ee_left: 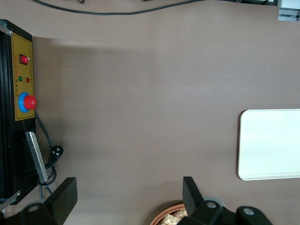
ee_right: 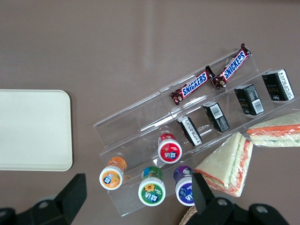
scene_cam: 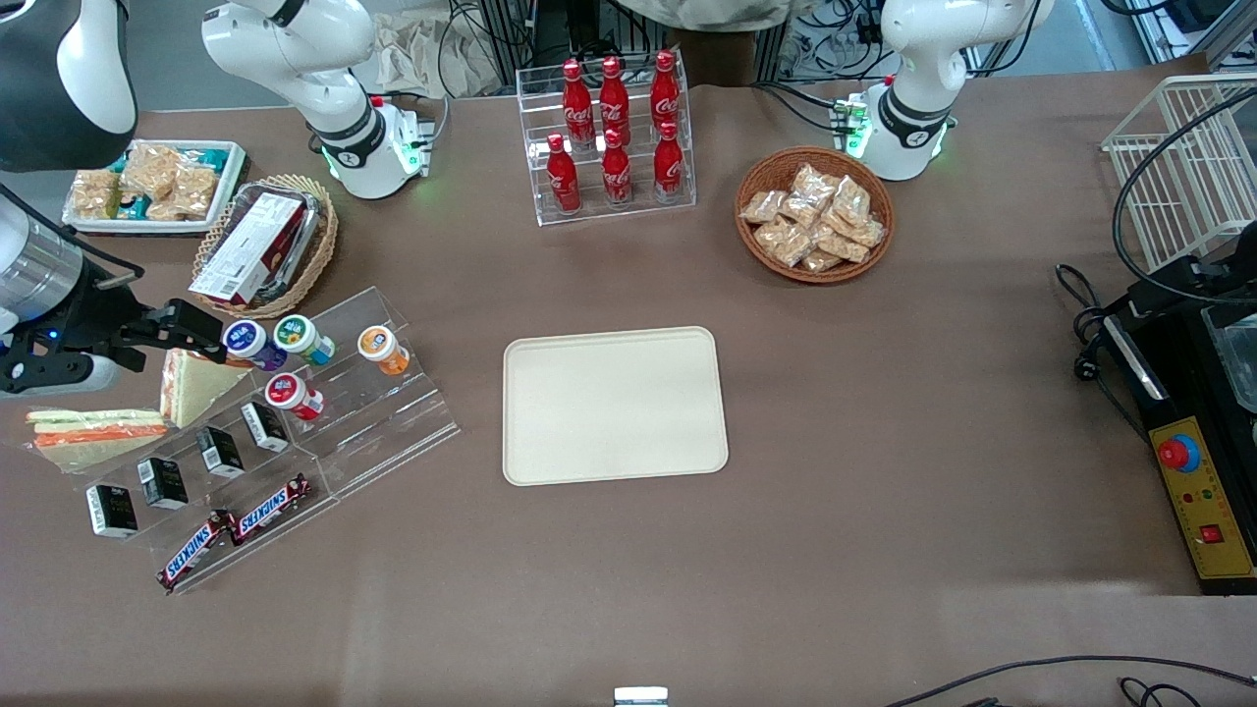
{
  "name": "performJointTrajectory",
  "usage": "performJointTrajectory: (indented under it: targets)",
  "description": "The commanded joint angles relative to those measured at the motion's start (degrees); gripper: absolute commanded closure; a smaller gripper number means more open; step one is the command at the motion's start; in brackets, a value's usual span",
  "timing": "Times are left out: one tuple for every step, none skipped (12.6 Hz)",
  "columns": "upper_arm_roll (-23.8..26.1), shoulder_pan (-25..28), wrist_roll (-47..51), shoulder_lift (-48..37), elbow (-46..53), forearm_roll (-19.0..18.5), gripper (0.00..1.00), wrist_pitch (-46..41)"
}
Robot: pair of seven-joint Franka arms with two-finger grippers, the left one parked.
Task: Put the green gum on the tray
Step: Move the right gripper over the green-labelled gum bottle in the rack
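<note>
- The tray (scene_cam: 614,405) lies bare at the centre of the front view on the bench (scene_cam: 884,550), nearer the front camera than the gum row and well apart from it toward the parked arm's end; I judge any spot inside its rim will do for the set-down
- The clear stepped rack (scene_cam: 393,432) comes next, with the red-lidded bottle (scene_cam: 285,390) one step nearer than the target; a straight lift before any sideways travel should keep it undisturbed
- The green gum (scene_cam: 295,336) sits on the rack's upper step at mid-height of the front view, between the purple-lidded bottle (scene_cam: 245,339) and the orange-lidded bottle (scene_cam: 376,344); the purple one is just beside it
- It leans back in the rack: the white lid with its green label faces up and toward the working arm's end, and the teal body slopes down toward the tray, so its long axis is tilted, not upright
- In the wrist view that axis runs almost straight at the camera, with the lid seen nearly face-on
- The tool (ee_right: 137,185) hovers above this row by the purple bottle, its fingers (ee_right: 75,192) spread wide and holding nothing
- The step in hand is the approach; I judge it best to centre over the green lid, descend along the lean and close across the body, with one finger slipped between green and purple
</note>
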Motion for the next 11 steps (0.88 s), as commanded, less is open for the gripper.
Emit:
performJointTrajectory:
  targets:
    - [0.05,0.07,-0.33,0.22,0.89,0.27,0.00,-2.15]
    - [0.05,0.07,-0.33,-0.04,0.98,0.27,0.00,-2.33]
    - [0.05,0.16,-0.68,-0.40,0.89,0.18,0.00,-3.20]
    - [-0.04,0.07,-1.12,-0.75,0.81,0.18,0.00,-5.56]
    - [-0.04,0.07,-1.03,-1.10,0.37,0.18,0.00,-6.54]
    - [-0.74,0.16,-1.03,-2.67,-0.94,0.18,0.00,-7.07]
    - [-0.83,0.16,-1.03,-5.12,-4.35,0.18,0.00,-6.38]
    - [-1.01,0.16,-1.03,-8.36,-9.08,0.18,0.00,-4.55]
    - [-1.10,0.16,-1.03,-12.14,-14.61,0.18,0.00,-1.22]
    - [-1.10,0.25,-1.12,-16.00,-20.49,0.01,0.00,2.81]
    - [-1.10,0.25,-1.29,-18.91,-25.51,-0.08,0.00,5.46]
